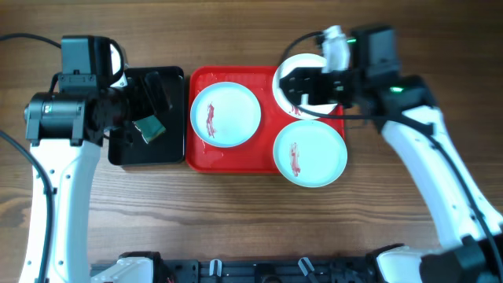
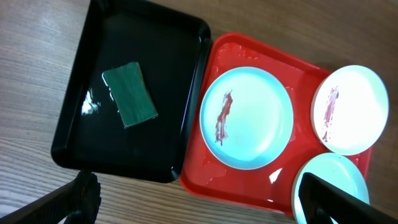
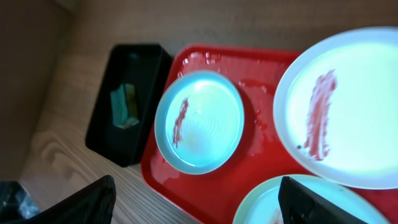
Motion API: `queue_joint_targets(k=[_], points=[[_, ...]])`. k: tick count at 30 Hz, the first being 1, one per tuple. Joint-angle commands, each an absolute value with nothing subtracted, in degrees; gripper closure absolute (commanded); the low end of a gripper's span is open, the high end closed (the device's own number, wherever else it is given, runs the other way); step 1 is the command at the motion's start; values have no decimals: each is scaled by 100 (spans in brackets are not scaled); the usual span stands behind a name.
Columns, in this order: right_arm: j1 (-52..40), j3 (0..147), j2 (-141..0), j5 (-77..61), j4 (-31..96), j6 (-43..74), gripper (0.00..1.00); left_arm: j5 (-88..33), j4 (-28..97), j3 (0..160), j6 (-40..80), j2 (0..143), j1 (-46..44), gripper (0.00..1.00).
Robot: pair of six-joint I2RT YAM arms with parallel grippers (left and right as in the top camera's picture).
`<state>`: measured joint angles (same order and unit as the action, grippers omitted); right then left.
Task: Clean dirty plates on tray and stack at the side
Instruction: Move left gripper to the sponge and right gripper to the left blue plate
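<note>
- The red tray [image 1: 267,79] is lying in the middle of the wooden table [image 1: 236,212], with a smaller black tray [image 1: 126,153] touching its left side.
- Three plates are resting on the red tray, each carrying a red sauce streak.
- One mint plate [image 1: 225,115] is sitting on the tray's left half.
- The second mint plate [image 1: 310,154] is sitting at the near right corner and hanging over the tray's front rim.
- The white plate [image 1: 292,69] is lying at the far right corner, lapping over the rim.
- The right gripper [image 1: 289,86] is hovering directly over the white plate. In the right wrist view its jaws are standing wide apart with nothing between them. The white plate [image 3: 348,106] is showing above the right-hand finger [image 3: 323,202], not inside the gap.
- The left gripper [image 1: 153,102] is hanging over the black tray, well apart from all three plates. Its jaws are spread fully wide and gripping nothing.
- A green sponge [image 2: 129,94] is lying flat in the black tray, ahead of the left fingers [image 2: 74,199] and not touching them.
</note>
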<state>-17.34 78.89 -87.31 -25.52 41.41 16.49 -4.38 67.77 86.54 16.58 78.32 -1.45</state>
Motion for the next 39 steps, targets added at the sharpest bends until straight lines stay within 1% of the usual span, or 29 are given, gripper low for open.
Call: queue_joint_targets(k=[1, 8, 14, 22, 30, 35, 39], points=[[-2171, 8009, -9085, -1876, 3992, 1973, 16, -360, 6779, 8770, 1546, 7996, -161, 0], [-2532, 8009, -9443, -1608, 3944, 2115, 15, -311, 6731, 8770, 1542, 7996, -161, 0], [-2565, 8009, -9581, -1588, 3664, 2250, 15, -309, 6643, 8766, 1542, 8025, -161, 0], [-2711, 8007, -9835, -1328, 3483, 2591, 17, -189, 6580, 8766, 1544, 8195, -161, 0], [-2939, 8007, -10366, -1100, 2915, 2853, 20, -209, 6573, 8766, 1791, 8329, -161, 0], [-2969, 8007, -10667, -1090, 2661, 2858, 20, -211, 6565, 8761, 1850, 8329, -161, 0], [-2974, 8007, -10792, -1094, 2458, 2838, 20, -209, 6825, 8759, 1852, 8329, -161, 0]])
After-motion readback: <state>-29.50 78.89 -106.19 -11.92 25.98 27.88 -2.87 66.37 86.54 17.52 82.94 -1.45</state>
